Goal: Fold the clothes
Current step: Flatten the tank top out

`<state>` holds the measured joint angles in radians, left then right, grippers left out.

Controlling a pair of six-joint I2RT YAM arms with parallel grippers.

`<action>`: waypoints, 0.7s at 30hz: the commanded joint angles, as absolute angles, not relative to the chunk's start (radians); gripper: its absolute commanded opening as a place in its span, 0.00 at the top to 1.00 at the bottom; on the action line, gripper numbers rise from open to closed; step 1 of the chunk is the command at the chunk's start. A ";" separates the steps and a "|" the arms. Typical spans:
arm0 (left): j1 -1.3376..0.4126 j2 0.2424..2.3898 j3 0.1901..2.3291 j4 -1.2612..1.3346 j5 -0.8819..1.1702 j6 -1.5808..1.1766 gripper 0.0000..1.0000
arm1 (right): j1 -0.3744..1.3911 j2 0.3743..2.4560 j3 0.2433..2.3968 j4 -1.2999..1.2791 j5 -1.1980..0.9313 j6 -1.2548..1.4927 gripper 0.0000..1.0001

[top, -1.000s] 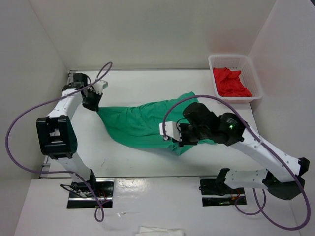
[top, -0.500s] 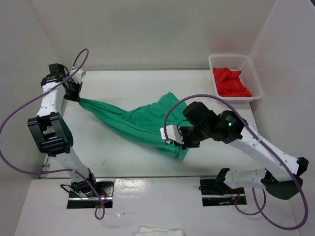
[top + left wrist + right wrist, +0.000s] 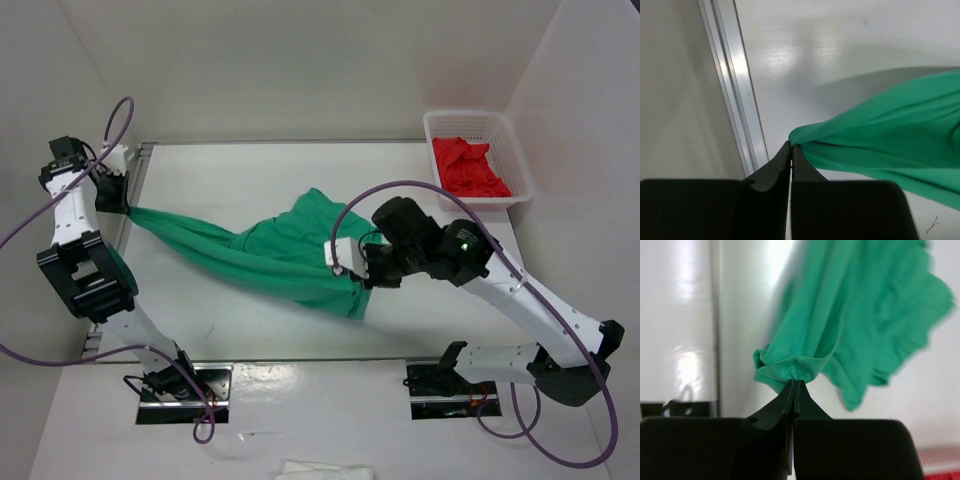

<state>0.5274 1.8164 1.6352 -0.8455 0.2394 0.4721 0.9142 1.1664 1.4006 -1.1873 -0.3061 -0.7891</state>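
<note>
Fabric of the green T-shirt (image 3: 280, 260) stretched in a taut band across the table (image 3: 250, 170), left of the white basket (image 3: 465, 114) holding a red garment (image 3: 470, 168). The left tool (image 3: 791, 152) pinched the corner farthest from the basket. The right tool (image 3: 796, 385) pinched a gathered hem nearer it, jaws tight on cloth.

Bright, even light from above. Glare whitens the table (image 3: 785, 55) in the left wrist view. The shirt (image 3: 865, 315) blurs at its edges in the right wrist view.
</note>
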 commanded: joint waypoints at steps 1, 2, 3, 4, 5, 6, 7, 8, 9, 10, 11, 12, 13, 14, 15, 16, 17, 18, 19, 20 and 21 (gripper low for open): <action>0.520 1.812 1.768 -0.880 0.333 0.489 1.00 | 0.838 1.086 1.448 -0.975 -0.142 -0.710 1.00; 0.520 1.812 1.798 -0.894 0.344 0.477 1.00 | 0.838 1.086 1.480 -0.939 -0.091 -0.669 1.00; 0.520 1.812 1.863 -0.905 0.354 0.468 1.00 | 0.838 1.086 1.499 -0.905 -0.031 -0.654 1.00; 0.520 1.821 1.900 -0.932 0.365 0.468 1.00 | 0.838 1.086 1.517 -0.850 0.033 -0.641 1.00; 0.520 1.821 1.942 -0.946 0.385 0.468 1.00 | 0.838 1.086 1.543 -0.815 0.166 -0.641 1.00; 0.520 1.821 1.985 -0.960 0.385 0.457 1.00 | 0.838 1.100 1.557 -0.786 0.231 -0.641 1.00; 0.520 1.830 2.091 -0.991 0.396 0.442 1.00 | 0.838 1.114 1.574 -0.732 0.292 -0.641 1.00; 0.520 1.848 2.161 -1.012 0.396 0.433 1.00 | 0.838 1.138 1.586 -0.686 0.418 -0.641 1.00; 0.520 1.864 2.240 -1.038 0.409 0.433 1.00 | 0.838 1.149 1.586 -0.642 0.476 -0.670 1.00; 0.532 1.902 2.440 -1.107 0.425 0.408 1.00 | 0.838 1.158 1.597 -0.596 0.532 -0.679 1.00; 0.532 1.928 2.564 -1.144 0.443 0.391 1.00 | 0.838 1.158 1.609 -0.489 0.640 -0.689 1.00; 0.547 1.960 2.709 -1.234 0.480 0.370 1.00 | 0.838 1.172 1.621 -0.447 0.684 -0.699 1.00; 0.558 2.053 2.885 -1.285 0.492 0.317 1.00 | 0.816 1.184 1.665 -0.390 0.711 -0.699 1.00; 0.569 2.054 3.080 -1.301 0.492 0.275 1.00 | 0.802 1.184 1.690 -0.364 0.750 -0.699 1.00; 0.569 1.929 2.985 -1.178 0.508 0.262 1.00 | 0.790 1.193 1.706 -0.329 0.780 -0.699 1.00; 0.587 1.881 2.914 -1.131 0.531 0.243 1.00 | 0.761 1.193 1.739 -0.281 0.808 -0.699 1.00; 0.598 1.849 2.863 -1.088 0.546 0.242 1.00 | 0.746 1.193 1.758 -0.272 0.818 -0.699 1.00; 0.598 1.818 2.876 -1.088 0.555 0.229 1.00 | 0.732 1.193 1.769 -0.262 0.818 -0.699 1.00; 0.598 1.818 2.910 -1.088 0.567 0.210 1.00 | 0.709 1.193 1.782 -0.262 0.828 -0.689 1.00; 0.598 1.827 2.962 -1.136 0.568 0.200 1.00 | 0.697 1.193 1.782 -0.262 0.816 -0.689 1.00; 0.598 1.868 3.129 -1.170 0.578 0.190 1.00 | 0.674 1.169 1.782 -0.262 0.816 -0.655 1.00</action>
